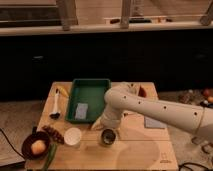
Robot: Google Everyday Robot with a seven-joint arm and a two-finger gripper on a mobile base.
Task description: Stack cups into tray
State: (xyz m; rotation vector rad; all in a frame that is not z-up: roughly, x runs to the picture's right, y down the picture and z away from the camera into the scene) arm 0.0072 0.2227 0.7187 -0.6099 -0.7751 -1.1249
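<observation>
Tool (pixel 107 130) wide open and empty just above greenish-grey cup (pixel 107 138), outline indistinct against the rim

You see a light wooden desk (pixel 142 150) with the dark-green tray (pixel 91 80) lying flat at its back middle. Near the front edge the white cup (pixel 73 136) stands upright, and the greenish-grey cup (pixel 107 138) stands near it, apart. The gripper (pixel 107 128) hangs right over that grey cup, jaws spread wide. A dark bowl (pixel 26 143) sits at the front corner by the white cup. A white-handled utensil (pixel 56 106) lies beside the tray, and a flat grey pad (pixel 154 122) lies on the other side.
</observation>
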